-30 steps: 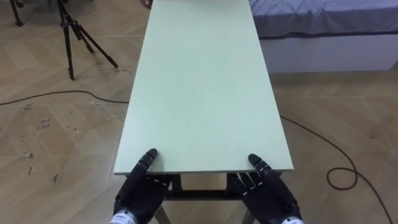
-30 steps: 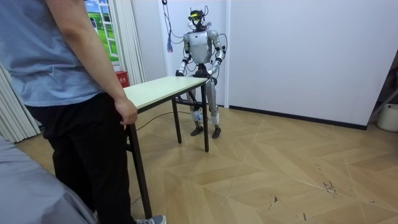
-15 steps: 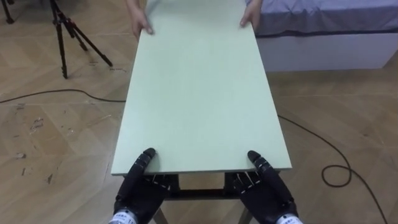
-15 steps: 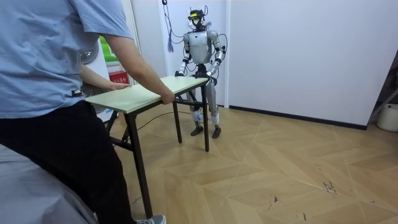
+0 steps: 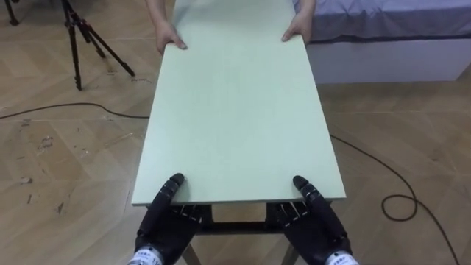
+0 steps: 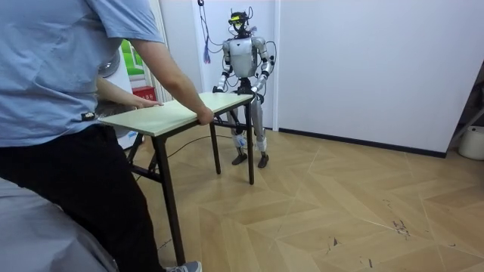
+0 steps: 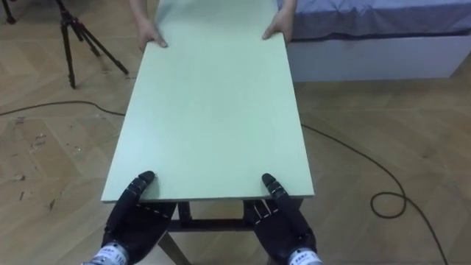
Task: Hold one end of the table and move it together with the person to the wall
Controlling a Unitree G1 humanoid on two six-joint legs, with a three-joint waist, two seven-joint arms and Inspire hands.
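Item: pale green rectangular table [image 5: 235,110] on dark metal legs, long axis running from 6 to 12 o'clock in the eye views, top bare. Near short edge at 6 o'clock, held in both robot hands; far short edge at 12 o'clock.

Left hand [image 5: 165,221], black, at 7 o'clock: clamped on the near edge of the table close to its left corner, thumb lying on the top surface, fingers curled in beneath the edge.

Right hand [image 5: 316,224], black, at 5 o'clock: clamped likewise close to the right corner, thumb on top, fingers tucked under.

Far end: person's hand [image 5: 168,37] at 11 o'clock and person's other hand [image 5: 298,31] at 1 o'clock, each gripping a long side edge.

Surroundings, eye views: black tripod [image 5: 77,44] at 10 o'clock, standing on herringbone wooden floor [image 5: 66,162], apart from the table; bed with grey-blue cover and white base [image 5: 383,44] at 2 o'clock, near the table's far right corner.

Room view: robot upright at the far end of the table, close to a white wall [image 6: 363,68]; person in blue shirt and black trousers [image 6: 68,113] leaning in at the near end, arms stretched to the table edge; tabletop level between the two
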